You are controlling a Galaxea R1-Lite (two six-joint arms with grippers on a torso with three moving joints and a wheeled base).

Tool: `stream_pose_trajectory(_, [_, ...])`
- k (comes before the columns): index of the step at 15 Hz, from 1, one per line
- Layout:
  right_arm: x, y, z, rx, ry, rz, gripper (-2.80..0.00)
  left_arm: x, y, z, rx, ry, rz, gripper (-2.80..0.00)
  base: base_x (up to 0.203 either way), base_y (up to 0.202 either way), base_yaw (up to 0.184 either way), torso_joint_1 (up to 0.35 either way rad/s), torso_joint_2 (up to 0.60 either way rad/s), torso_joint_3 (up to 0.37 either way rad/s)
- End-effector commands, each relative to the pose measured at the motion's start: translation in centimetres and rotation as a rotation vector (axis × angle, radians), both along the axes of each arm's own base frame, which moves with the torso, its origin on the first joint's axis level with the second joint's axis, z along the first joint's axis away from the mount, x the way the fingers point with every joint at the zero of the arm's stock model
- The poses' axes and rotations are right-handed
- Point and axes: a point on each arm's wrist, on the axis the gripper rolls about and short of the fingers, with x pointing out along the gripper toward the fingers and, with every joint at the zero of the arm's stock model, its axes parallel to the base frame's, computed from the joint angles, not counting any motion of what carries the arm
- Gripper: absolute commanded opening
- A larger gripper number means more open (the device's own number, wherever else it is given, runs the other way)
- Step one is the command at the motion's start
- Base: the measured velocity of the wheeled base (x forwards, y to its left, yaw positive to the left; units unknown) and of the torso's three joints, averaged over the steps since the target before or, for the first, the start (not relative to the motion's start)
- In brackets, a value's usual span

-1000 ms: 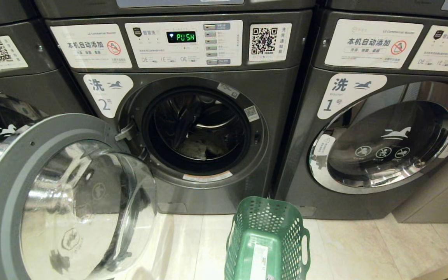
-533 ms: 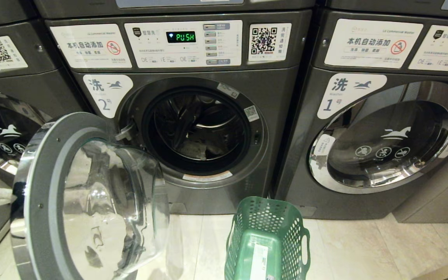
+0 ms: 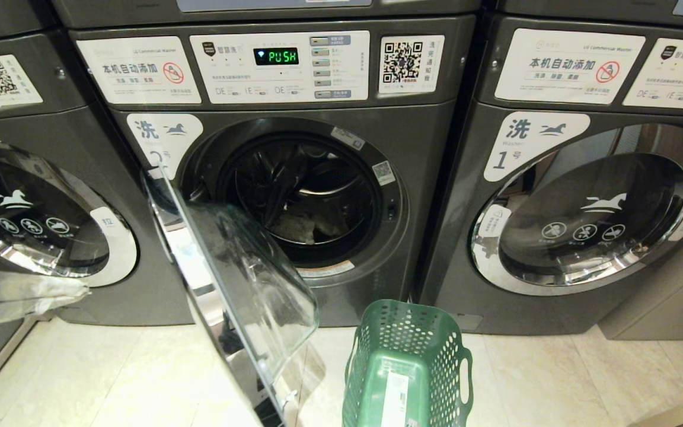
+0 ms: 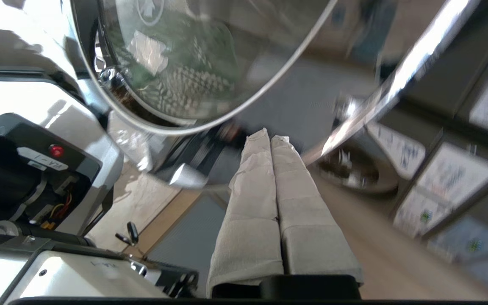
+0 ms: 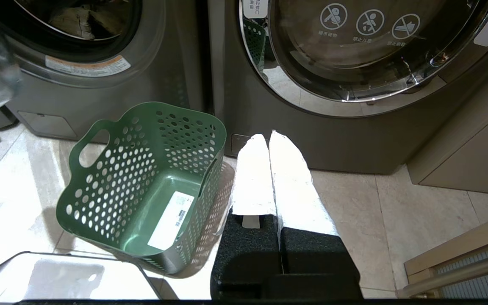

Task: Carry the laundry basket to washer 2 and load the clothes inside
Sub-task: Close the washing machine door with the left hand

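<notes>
Laundry basket (image 3: pixel 408 367): stands empty on the floor just in front of washer 2 (image 3: pixel 294 196), toward washer 1 (image 3: pixel 584 207).
Clothes (image 3: pixel 303 225): lying inside washer 2's drum.
Door (image 3: pixel 241 284): half-swung, edge-on before washer 2's opening.
Left gripper (image 4: pixel 269 137): fingers pressed together, empty, near the door glass.
Right gripper (image 5: pixel 269 140): fingers together, empty, beside the basket.
Risk: the door may rebound unlatched, or its lower edge may strike the basket.

head view high, facing washer 2 (image 3: pixel 312 196), right wrist sharing laundry basket (image 5: pixel 142 186)

Bright glare — blurred left wrist view
</notes>
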Motion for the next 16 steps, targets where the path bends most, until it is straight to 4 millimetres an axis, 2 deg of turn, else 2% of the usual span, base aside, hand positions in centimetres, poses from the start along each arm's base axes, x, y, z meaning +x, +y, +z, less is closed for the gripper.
stream_pose_trajectory(1, [0.0,0.0,0.0,0.0,0.002,0.001,-2.8,0.2,-1.7,0.1,0.004,-0.056,-0.109,-2.8,0.0,0.0,0.0,0.0,0.0,0.0])
stream_pose_trajectory(4, [0.0,0.0,0.0,0.0,0.002,0.001,-2.8,1.5,-4.6,-0.4,0.103,-0.214,-0.279,-2.8,0.0,0.0,0.0,0.0,0.0,0.0])
stream_pose_trajectory(7, [0.0,0.0,0.0,-0.002,0.002,0.001,-2.8,2.8,-7.9,-2.5,0.325,-0.353,-0.454,-2.8,0.0,0.0,0.0,0.0,0.0,0.0])
stream_pose_trajectory(12, [0.0,0.0,0.0,-0.002,0.002,0.001,-2.8,7.4,-12.2,-4.1,0.487,-0.495,-0.422,-2.8,0.0,0.0,0.0,0.0,0.0,0.0])
stream_pose_trajectory(16, [0.0,0.0,0.0,-0.002,0.002,0.001,-2.8,10.6,-15.0,-7.0,0.687,-0.589,-0.524,-2.8,0.0,0.0,0.0,0.0,0.0,0.0])
